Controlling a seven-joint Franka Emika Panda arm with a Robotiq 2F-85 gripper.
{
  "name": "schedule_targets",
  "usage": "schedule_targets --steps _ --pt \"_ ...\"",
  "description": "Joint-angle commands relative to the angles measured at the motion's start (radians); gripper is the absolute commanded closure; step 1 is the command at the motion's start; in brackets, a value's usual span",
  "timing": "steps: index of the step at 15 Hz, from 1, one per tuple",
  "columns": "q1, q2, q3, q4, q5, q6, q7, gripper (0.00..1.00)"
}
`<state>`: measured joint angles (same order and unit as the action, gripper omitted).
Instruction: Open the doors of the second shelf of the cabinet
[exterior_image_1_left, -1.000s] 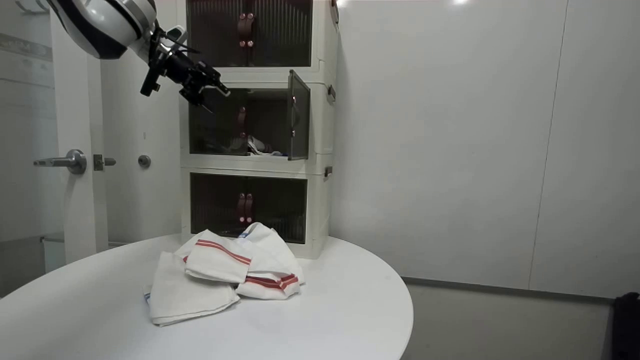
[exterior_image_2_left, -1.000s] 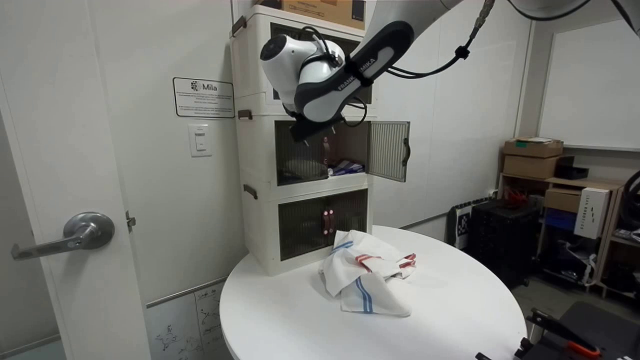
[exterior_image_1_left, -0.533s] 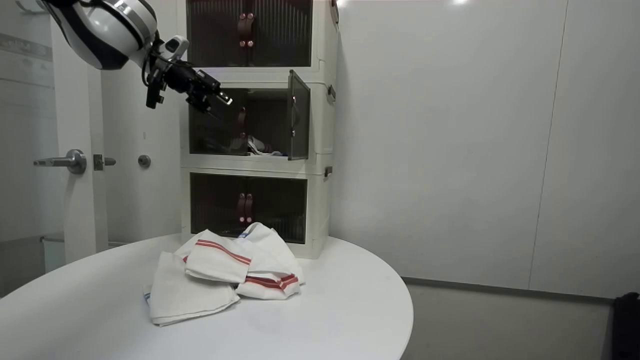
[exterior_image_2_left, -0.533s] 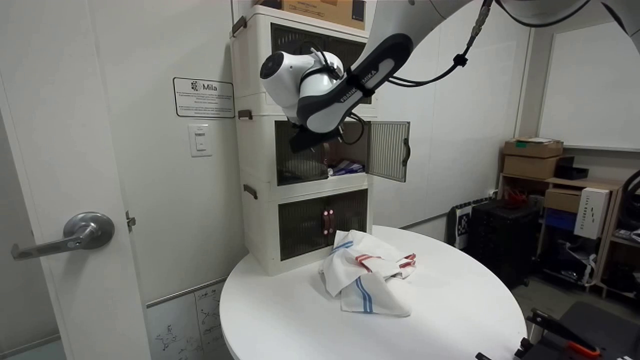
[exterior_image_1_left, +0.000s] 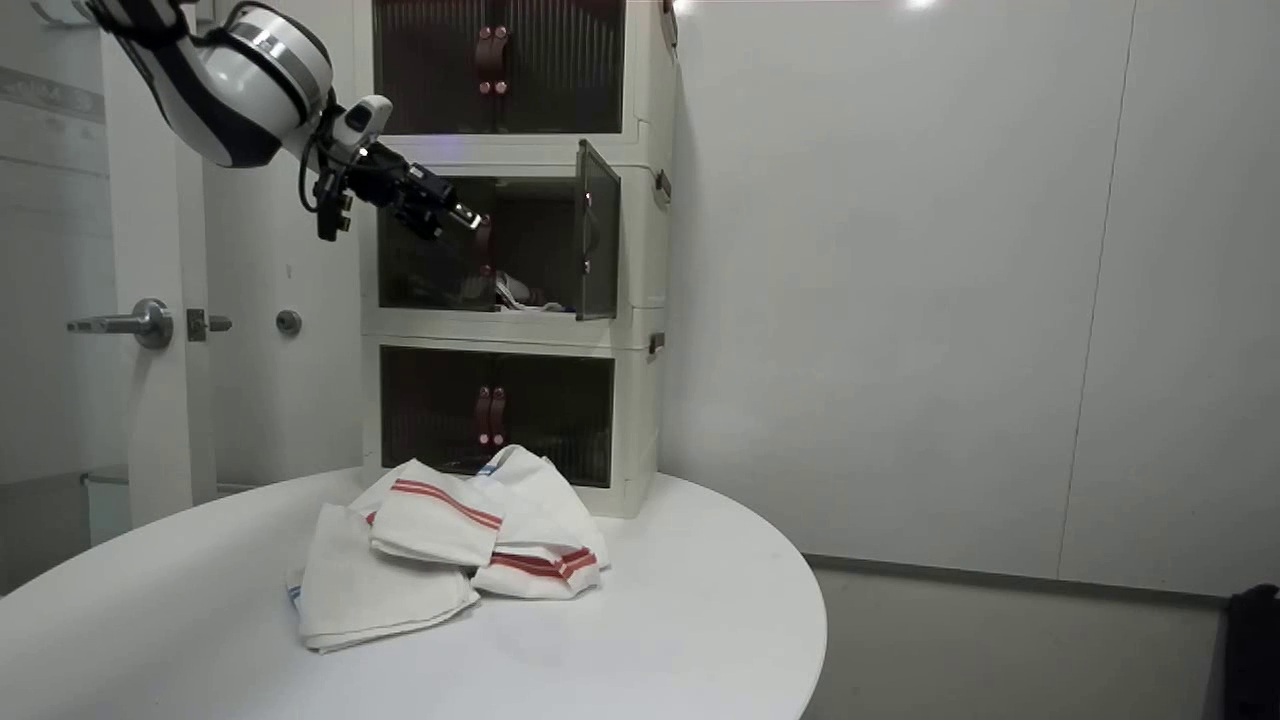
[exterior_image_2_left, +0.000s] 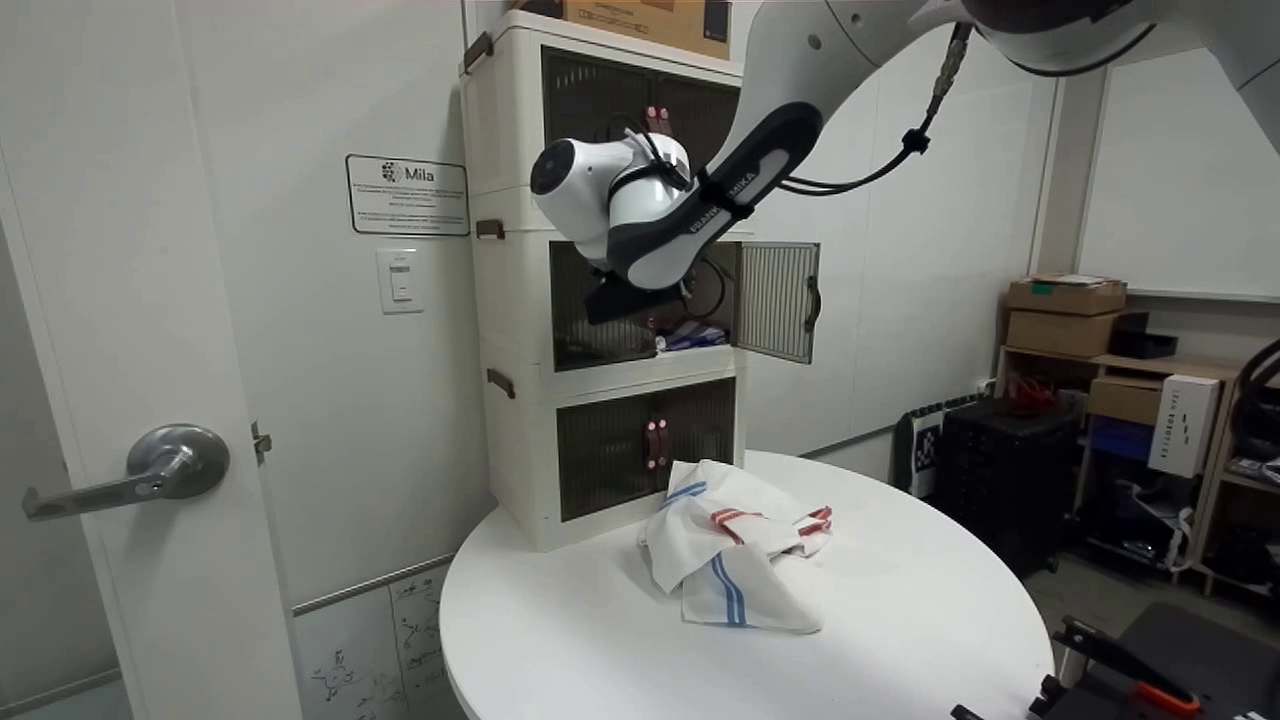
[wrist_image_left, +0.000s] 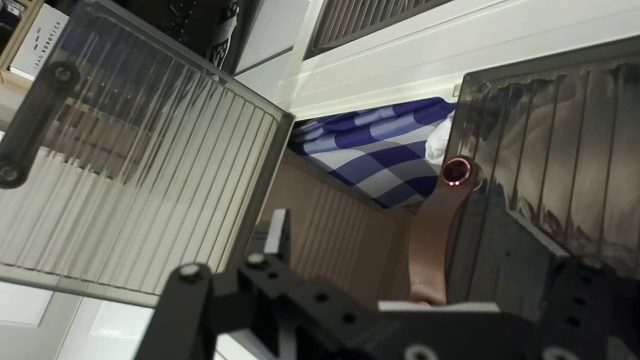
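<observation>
The white cabinet (exterior_image_1_left: 640, 420) is a stack of tiers with dark see-through fronts. On its second shelf (exterior_image_1_left: 537, 235), one of the doors (exterior_image_2_left: 778, 300) is swung wide outward, while its partner door (wrist_image_left: 565, 160) sits closed in the frame. A brownish-red strap handle (wrist_image_left: 432, 240) is on that closed door. My gripper (wrist_image_left: 400, 230) is open before the shelf; in the wrist view the strap appears between its fingers, though I cannot tell whether they touch. In an exterior view the gripper (exterior_image_1_left: 455, 228) hangs at the closed door's upper part. Elsewhere the arm hides most of it.
Blue-and-white checked cloth (wrist_image_left: 380, 150) lies inside the shelf. White striped towels (exterior_image_1_left: 450, 540) are heaped on the round table (exterior_image_2_left: 900, 620) in front of the cabinet. A room door (exterior_image_2_left: 170, 330) stands beside it, and a cardboard box (exterior_image_2_left: 650, 22) rests on top.
The arm has come down, and the gripper has shifted down and slightly right in an exterior view, closer to the closed door's handle. The doors and towels have not moved.
</observation>
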<state>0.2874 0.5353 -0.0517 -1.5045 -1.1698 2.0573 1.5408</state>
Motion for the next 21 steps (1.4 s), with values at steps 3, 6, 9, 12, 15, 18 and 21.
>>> schedule_targets --steps 3,6,9,12,15,18,21 --pt "-0.041 0.041 0.015 0.040 -0.064 0.031 0.072 0.00" --pt "-0.049 0.047 0.017 0.046 -0.084 0.044 0.086 0.00" --pt "-0.051 0.043 0.019 0.042 -0.092 0.046 0.090 0.00" --pt "-0.057 0.031 0.016 0.022 -0.096 0.042 0.098 0.00" --pt "-0.067 0.018 0.012 0.003 -0.093 0.040 0.113 0.00" --pt "-0.078 0.004 0.007 -0.020 -0.098 0.039 0.144 0.00" --pt "-0.087 0.002 0.010 -0.025 -0.075 0.022 0.181 0.18"
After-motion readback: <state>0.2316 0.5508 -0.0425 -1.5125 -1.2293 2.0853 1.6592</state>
